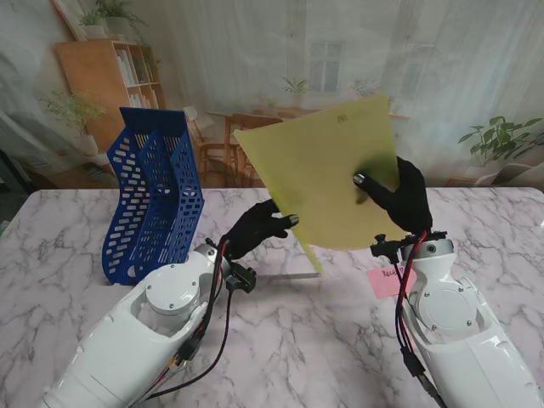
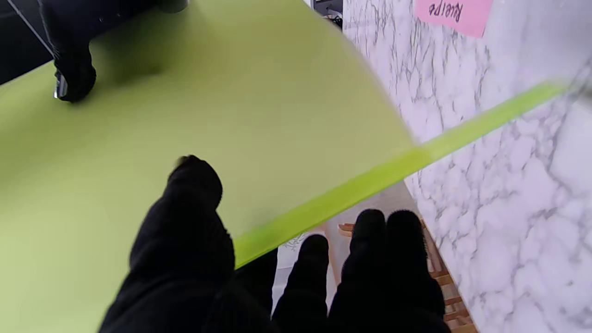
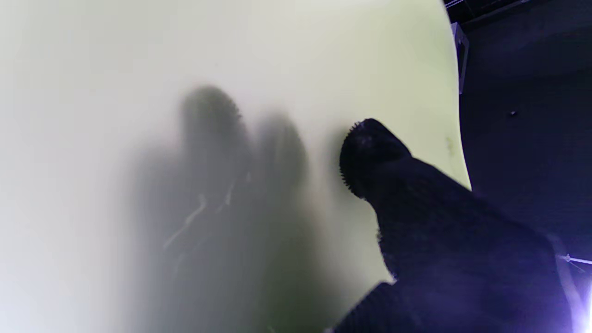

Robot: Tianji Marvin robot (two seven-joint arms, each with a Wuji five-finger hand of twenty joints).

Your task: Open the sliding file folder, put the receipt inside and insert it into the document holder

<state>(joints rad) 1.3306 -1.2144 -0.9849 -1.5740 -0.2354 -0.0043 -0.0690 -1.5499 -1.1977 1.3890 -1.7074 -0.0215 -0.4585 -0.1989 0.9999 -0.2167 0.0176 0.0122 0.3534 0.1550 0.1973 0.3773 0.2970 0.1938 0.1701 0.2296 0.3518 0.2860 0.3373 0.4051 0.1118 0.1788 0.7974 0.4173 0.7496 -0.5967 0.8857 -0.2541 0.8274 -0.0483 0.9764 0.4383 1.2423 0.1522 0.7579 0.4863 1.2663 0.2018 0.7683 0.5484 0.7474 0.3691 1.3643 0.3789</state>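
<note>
The yellow-green file folder [image 1: 327, 174] hangs tilted in the air above the table. My right hand [image 1: 404, 200] is shut on its right edge, thumb on the front face and fingers showing as shadows behind the sheet [image 3: 231, 138]. At the lower left edge my left hand [image 1: 259, 229] is open around it, with the thumb [image 2: 194, 185] on the face and the fingers behind the green sliding bar [image 2: 393, 169]. That bar sticks out past the sheet's corner toward me [image 1: 314, 259]. The pink receipt [image 1: 387, 280] lies on the table beside my right forearm. The blue document holder [image 1: 153, 195] stands at the left.
The white marble table [image 1: 289, 340] spreads under both arms. A thin pale strip [image 1: 285, 275] lies on it nearer to me than the folder. Behind the table hangs a printed backdrop with shelves and plants.
</note>
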